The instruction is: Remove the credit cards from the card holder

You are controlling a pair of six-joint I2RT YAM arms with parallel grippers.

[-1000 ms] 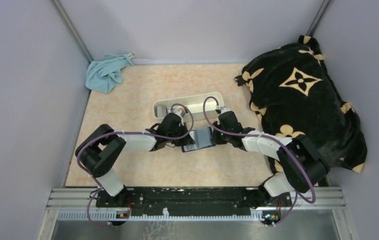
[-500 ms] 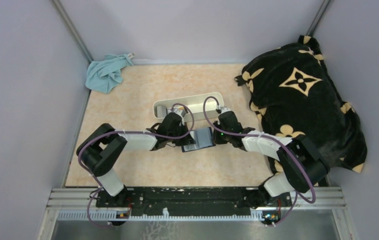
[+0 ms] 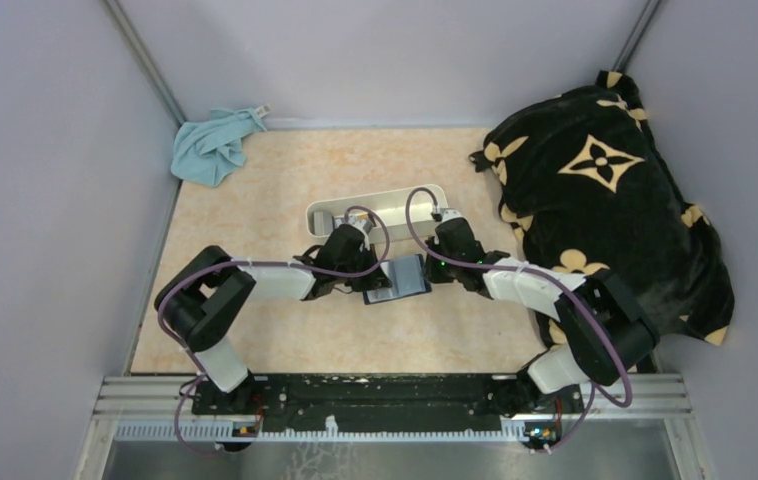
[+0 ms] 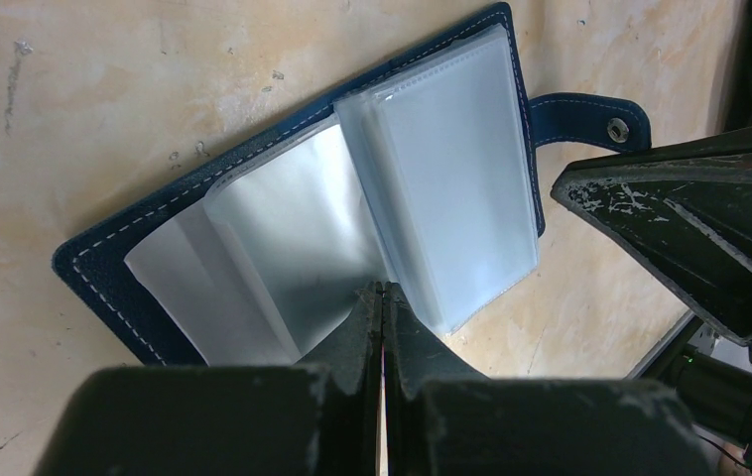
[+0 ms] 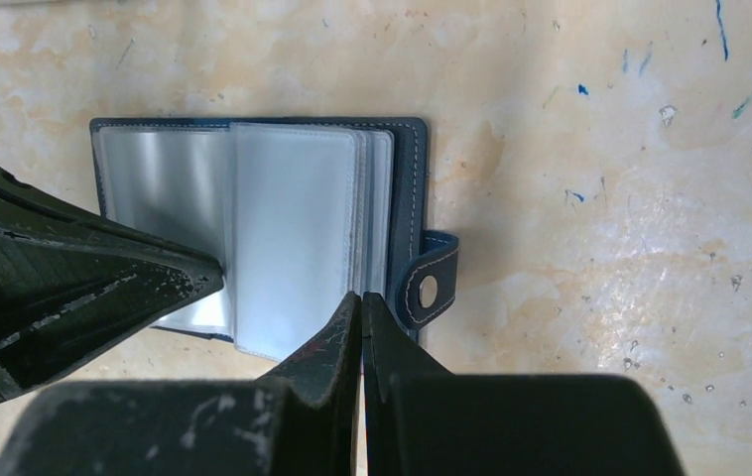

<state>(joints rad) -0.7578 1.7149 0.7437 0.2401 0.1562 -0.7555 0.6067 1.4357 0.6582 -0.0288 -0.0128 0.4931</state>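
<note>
The navy card holder (image 3: 398,279) lies open on the table, its clear plastic sleeves fanned out. It also shows in the left wrist view (image 4: 332,208) and the right wrist view (image 5: 263,228). Its snap tab (image 5: 432,283) sticks out on the right. My left gripper (image 4: 383,288) is shut, with its tip on the sleeves at the middle fold. My right gripper (image 5: 361,296) is shut, with its tip at the edge of the right-hand sleeves beside the tab. The sleeves look silvery and I see no credit cards in any view.
A long white tray (image 3: 385,205) stands just behind both grippers. A teal cloth (image 3: 213,145) lies at the back left corner. A black blanket with gold flowers (image 3: 605,200) fills the right side. Grey walls close in the table.
Both grippers and the card holder are in about the same place as before. The jaws stay shut.
</note>
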